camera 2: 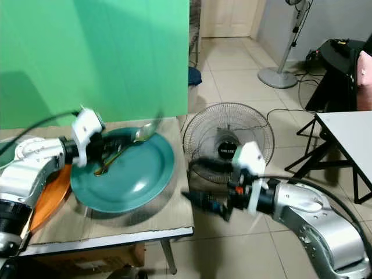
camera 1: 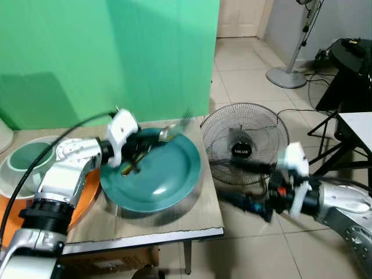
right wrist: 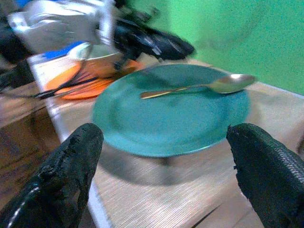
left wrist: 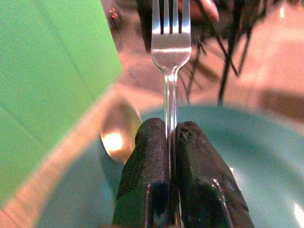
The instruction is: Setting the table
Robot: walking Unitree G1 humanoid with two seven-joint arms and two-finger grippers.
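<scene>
Fork (left wrist: 170,57) pinched between the two black fingers (left wrist: 147,180) of the left gripper (camera 1: 135,156), handle clamped tight, tines pointing away from the wrist. Gripper sits over the left part of a teal plate (camera 1: 168,180), fork held above the plate, not lying on it. Fork is plain silver metal, tines blurred in the head views. One spoon (right wrist: 199,87) lies across the plate, bowl at the far rim near the green wall (camera 1: 104,52), handle running toward the left gripper. Spoon is silver with a gold-tinted handle end.

Plate is large, round, glossy, resting on a tan mat on the table (camera 1: 174,232). Left of it an orange plate (camera 1: 87,192) with a clear bowl (camera 1: 23,163) on top; the bowl has a teal bottom.

Right gripper (camera 2: 204,187) hangs off the table's right edge, just in front of a floor fan (camera 1: 244,142), fingers spread wide apart, holding nothing.

Count: one fork, one spoon, one teal plate, one orange plate, one bowl. A second fan (camera 1: 290,70) on a stand is farther back on the tile floor, and a white table (camera 2: 349,139) is at the right.
</scene>
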